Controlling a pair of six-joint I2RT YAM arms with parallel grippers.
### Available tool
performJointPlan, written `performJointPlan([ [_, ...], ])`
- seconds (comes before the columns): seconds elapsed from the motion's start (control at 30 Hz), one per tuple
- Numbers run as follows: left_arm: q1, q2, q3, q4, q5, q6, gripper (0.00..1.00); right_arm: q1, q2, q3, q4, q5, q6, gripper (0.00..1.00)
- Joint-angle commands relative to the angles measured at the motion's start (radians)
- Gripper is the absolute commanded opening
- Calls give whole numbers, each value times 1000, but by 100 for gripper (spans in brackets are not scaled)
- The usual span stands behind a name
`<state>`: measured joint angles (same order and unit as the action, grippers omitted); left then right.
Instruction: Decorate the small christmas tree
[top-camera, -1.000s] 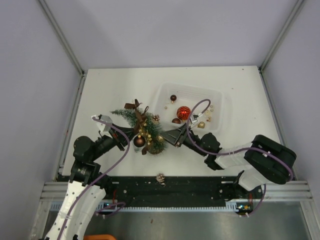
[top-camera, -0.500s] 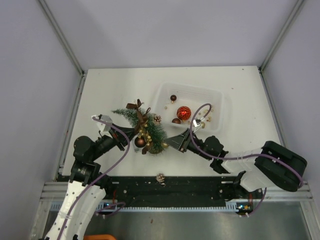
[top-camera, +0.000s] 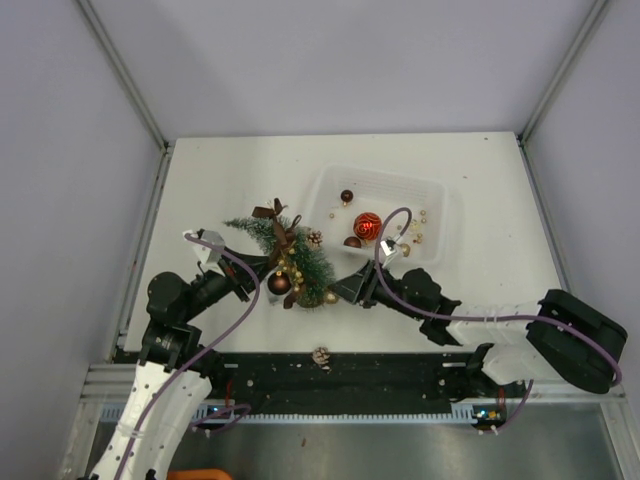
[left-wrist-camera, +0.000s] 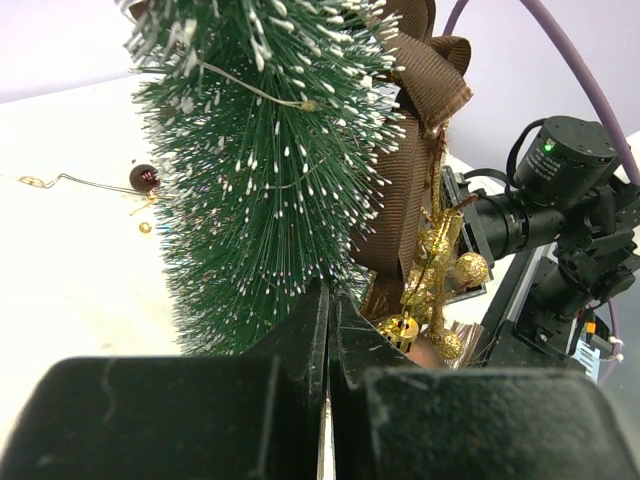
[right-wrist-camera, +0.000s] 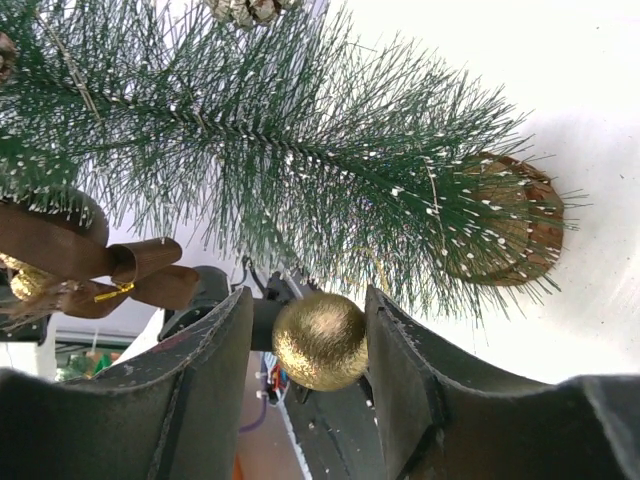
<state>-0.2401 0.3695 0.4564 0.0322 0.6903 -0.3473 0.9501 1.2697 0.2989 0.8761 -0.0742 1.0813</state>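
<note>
The small christmas tree (top-camera: 256, 231) stands tilted on the table, its wooden disc base (right-wrist-camera: 512, 232) toward the near edge. A brown ribbon (left-wrist-camera: 420, 90), gold berries (left-wrist-camera: 442, 262) and a brown bauble (top-camera: 279, 283) hang on it. My left gripper (top-camera: 262, 268) is shut, its tips (left-wrist-camera: 328, 296) pressed into the tree's (left-wrist-camera: 250, 180) upper bristles; whether it pinches anything is hidden. My right gripper (top-camera: 346, 285) is at the tree's base side. A gold bauble (right-wrist-camera: 320, 340) sits between its fingers (right-wrist-camera: 308, 303), touching one pad, with a gap at the other, under the tree's (right-wrist-camera: 300, 130) branches.
A white tray (top-camera: 440, 192) behind the right arm holds a red bauble (top-camera: 367, 224), small dark baubles and gold beads. A pinecone (top-camera: 321, 354) lies on the front rail. A small dark bauble lies in the tray beyond the tree.
The right arm has moved slightly lower at the tree. Its jaws have widened slightly around the gold bauble. The left arm and tree have stayed put.
</note>
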Motion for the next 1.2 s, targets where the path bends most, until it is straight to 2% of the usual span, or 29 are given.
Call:
performJointPlan([
  [0.0, -4, -1, 31, 64, -6, -18, 0, 18, -32, 60, -68, 14, -50, 49],
  [0.13, -4, -6, 31, 61, -8, -18, 0, 18, -64, 81, -153, 14, -80, 56],
  [0.27, -4, -12, 30, 57, -9, -15, 0, 18, -154, 103, -285, 51, -125, 57],
  [0.4, -4, -15, 30, 52, -9, -13, 0, -3, -285, 208, -553, 146, -254, 57],
  [0.53, -4, -17, 28, 52, -11, -12, 0, -156, -300, 409, -849, 148, -363, 57],
  [0.6, -4, -20, 25, 51, -11, -9, 0, -253, -255, 520, -983, 148, -429, 57],
  [0.7, -4, -27, 19, 46, -14, -4, 0, -329, -109, 733, -1178, 232, -539, 59],
  [0.8, -4, -37, 15, 46, -21, -4, 0, -352, 70, 911, -1313, 344, -624, 67],
  [0.87, -4, -43, 14, 46, -26, -9, 0, -355, 163, 985, -1347, 402, -670, 77],
  [0.93, -4, -49, 11, 48, -26, -16, 0, -361, 230, 1010, -1355, 422, -684, 88],
  [1.0, -4, -56, 7, 54, -20, -27, 0, -366, 276, 1013, -1355, 412, -678, 93],
  [1.17, -4, -70, -16, 55, -12, -38, 0, -366, 333, 982, -1339, 376, -646, 95],
])
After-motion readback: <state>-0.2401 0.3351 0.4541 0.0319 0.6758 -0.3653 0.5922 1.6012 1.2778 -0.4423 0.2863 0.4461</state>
